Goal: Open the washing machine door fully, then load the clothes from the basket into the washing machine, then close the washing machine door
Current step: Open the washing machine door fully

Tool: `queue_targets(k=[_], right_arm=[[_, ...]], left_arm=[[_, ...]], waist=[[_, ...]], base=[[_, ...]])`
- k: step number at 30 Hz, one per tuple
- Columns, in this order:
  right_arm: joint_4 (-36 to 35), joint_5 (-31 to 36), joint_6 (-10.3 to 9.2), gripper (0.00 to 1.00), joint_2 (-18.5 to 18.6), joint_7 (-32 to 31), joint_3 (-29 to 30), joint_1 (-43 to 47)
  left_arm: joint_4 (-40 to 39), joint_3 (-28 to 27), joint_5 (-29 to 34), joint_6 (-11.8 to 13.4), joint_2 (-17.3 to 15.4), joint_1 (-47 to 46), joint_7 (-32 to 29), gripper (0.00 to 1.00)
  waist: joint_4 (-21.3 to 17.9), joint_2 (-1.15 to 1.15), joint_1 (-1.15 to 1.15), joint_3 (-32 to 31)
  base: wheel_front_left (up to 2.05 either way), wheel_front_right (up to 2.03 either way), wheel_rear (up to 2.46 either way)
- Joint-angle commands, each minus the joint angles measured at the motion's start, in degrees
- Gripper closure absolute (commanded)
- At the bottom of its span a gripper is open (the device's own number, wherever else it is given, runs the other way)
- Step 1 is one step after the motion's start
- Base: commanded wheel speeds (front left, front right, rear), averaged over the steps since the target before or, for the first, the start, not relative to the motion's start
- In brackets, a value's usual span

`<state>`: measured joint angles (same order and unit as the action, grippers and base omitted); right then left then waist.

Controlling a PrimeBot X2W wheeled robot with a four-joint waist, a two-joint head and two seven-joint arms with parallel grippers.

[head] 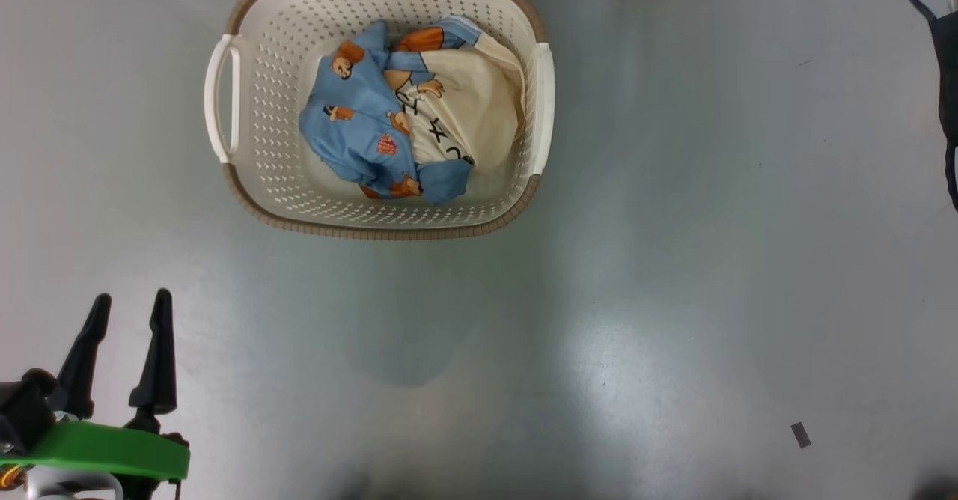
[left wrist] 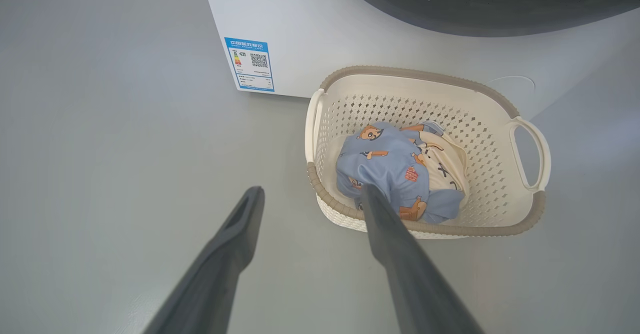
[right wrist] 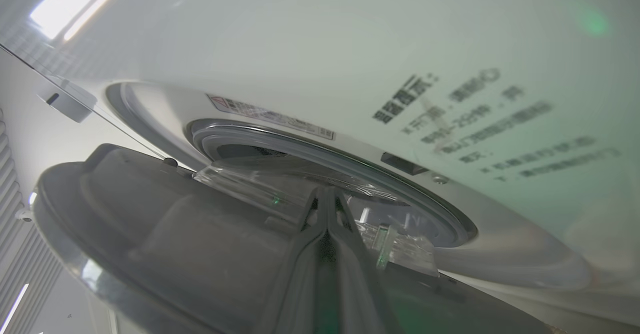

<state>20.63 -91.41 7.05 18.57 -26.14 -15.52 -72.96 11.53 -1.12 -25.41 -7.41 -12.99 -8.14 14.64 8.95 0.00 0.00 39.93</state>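
Pushing the large round washing machine door (right wrist: 150, 234), glossy-rimmed with a dark grey inner face, out to its full swing looks to be the step in hand; it stands partly open from the big white front-loading washing machine (right wrist: 350, 49), its bulging clear glass bowl (right wrist: 240, 181) just out of the grey-blue gasket (right wrist: 225, 136); the right gripper (right wrist: 326, 196) has its two long dark fingers (right wrist: 350, 264) pressed together on nothing, tips close against the door's inner side, though whether they touch the glass is hard to tell from this skewed wrist view; a steady press on the grey face rather than on the bowl should carry the door round without sliding off the curve; the left gripper (head: 132, 298) hangs with fingers spread wide and empty, well apart from the small cream-white perforated plastic basket (head: 262, 111); the light blue bear-printed and cream clothes (head: 359, 126) lie heaped inside it, on the grey floor (head: 673, 260) just before the machine; that arm is best kept back until the door is wide.
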Motion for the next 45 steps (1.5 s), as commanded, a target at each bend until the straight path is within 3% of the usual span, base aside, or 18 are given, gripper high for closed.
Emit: queue_targets(k=[1, 17, 35, 45], right_arm=[[-2.6, -0.3, 0.44, 1.00, -3.6, -1.9, -2.7, 1.7], [-3.4, -0.5, 0.44, 1.00, -4.4, -4.7, -5.6, 7.4], [-6.3, -2.4, 0.44, 1.00, -6.9, -8.8, -10.6, 22.5], [-8.0, -2.3, 0.44, 1.00, -10.2, -9.5, -13.2, 32.3]], left_arm=[[-0.7, -2.6, 0.7, -0.1, -1.5, 1.8, 0.4, 0.00], [-0.2, -3.6, 1.1, -0.1, -1.0, 2.0, 0.4, 0.00], [1.2, -4.5, 2.4, -0.1, 1.8, 4.0, 0.4, 0.00], [2.7, -5.1, 3.6, -0.1, 4.1, 5.9, 0.4, 0.00]], waist=[[-0.2, 0.00, 0.00, -0.2], [-2.1, 0.00, 0.00, -3.2], [-3.2, 0.00, 0.00, -13.9], [-2.4, 0.00, 0.00, -21.1]], base=[[0.00, 0.00, 0.00], [0.00, 0.00, 0.00], [0.00, 0.00, 0.00], [0.00, 0.00, 0.00]])
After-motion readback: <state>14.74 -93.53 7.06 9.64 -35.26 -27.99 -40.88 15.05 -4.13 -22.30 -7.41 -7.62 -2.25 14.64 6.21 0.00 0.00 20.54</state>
